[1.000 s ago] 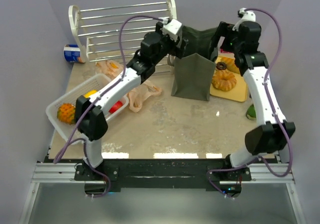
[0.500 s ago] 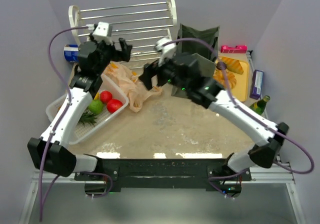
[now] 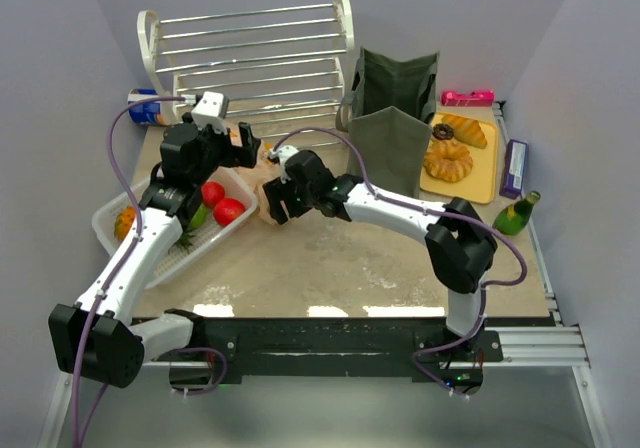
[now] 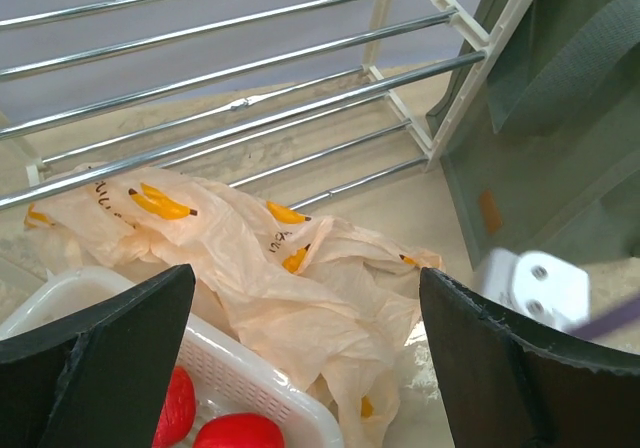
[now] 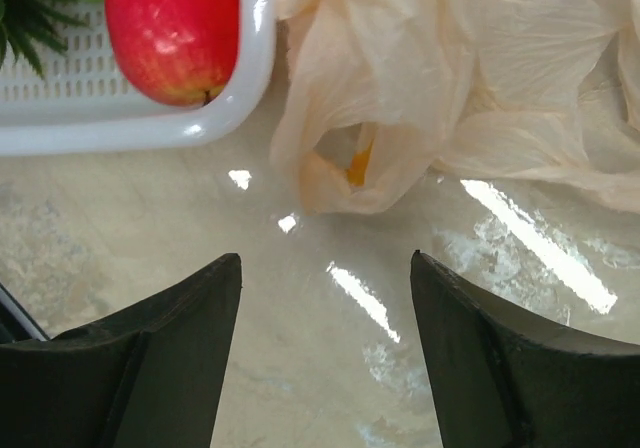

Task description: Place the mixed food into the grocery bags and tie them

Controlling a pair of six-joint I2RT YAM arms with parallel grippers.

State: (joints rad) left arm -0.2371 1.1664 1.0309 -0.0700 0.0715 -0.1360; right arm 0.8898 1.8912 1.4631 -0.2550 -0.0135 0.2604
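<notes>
Loosely crumpled peach bag (image 4: 300,303), translucent, banana print

I'm looking into a lab test booth: plain grey walls (image 3: 600,68) box in a table (image 3: 340,258), with an aluminium rail (image 3: 530,343) bolted along its near edge
</notes>
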